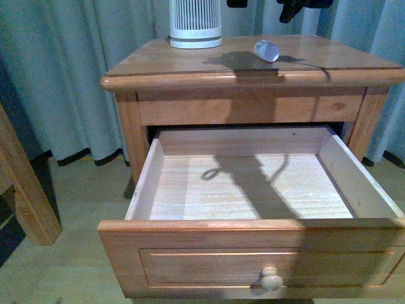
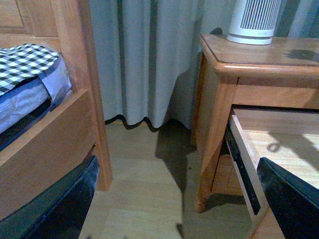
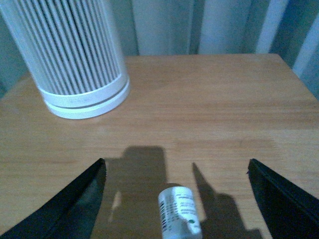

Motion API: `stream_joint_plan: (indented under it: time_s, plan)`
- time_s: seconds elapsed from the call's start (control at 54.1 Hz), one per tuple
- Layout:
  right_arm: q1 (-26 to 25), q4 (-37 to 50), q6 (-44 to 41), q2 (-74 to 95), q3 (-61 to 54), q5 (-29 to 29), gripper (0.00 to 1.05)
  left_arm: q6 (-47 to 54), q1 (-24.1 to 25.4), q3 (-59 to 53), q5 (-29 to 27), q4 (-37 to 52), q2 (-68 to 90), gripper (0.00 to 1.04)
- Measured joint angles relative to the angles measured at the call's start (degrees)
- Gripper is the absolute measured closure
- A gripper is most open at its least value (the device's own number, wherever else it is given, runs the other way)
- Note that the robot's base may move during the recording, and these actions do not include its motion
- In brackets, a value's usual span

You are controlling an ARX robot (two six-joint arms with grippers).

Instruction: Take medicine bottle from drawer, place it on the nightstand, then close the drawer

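Note:
The medicine bottle [image 1: 266,50] lies on its side on the nightstand's top [image 1: 183,63], right of centre. In the right wrist view the bottle [image 3: 178,215] lies between my right gripper's [image 3: 175,163] wide-open fingers, which hang above it without touching. Only dark bits of that gripper [image 1: 296,7] show at the top of the front view. The drawer [image 1: 253,253] is pulled far out, its pale inside bare, its knob [image 1: 271,278] facing me. My left gripper [image 2: 178,164] is open and empty, low beside the nightstand [image 2: 219,99], above the floor.
A large white ribbed cylinder [image 1: 195,24] stands at the back of the nightstand top, also in the right wrist view [image 3: 70,55]. A wooden bed frame [image 2: 55,129] with a checked mattress stands left. Blue curtains [image 1: 69,69] hang behind.

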Motion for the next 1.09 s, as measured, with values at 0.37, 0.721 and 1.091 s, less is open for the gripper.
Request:
stream_joint_plan:
  time_s: [0.37, 0.721, 1.091]
  plan:
    - [6.6, 12.3, 1.7, -41.5, -45.5, -3.7, 0.47, 0.0, 0.0, 0.0, 0.0, 0.0, 0.0, 0.07]
    - [11.8, 6.0, 11.2, -61.6, -85.5, -0.7, 1.02, 0.0, 0.0, 0.0, 0.0, 0.0, 0.0, 0.07]
    - [7.3, 34.8, 9.5, -35.8, -92.4, 1.3, 1.02, 0.0, 0.0, 0.0, 0.0, 0.0, 0.0, 0.07]
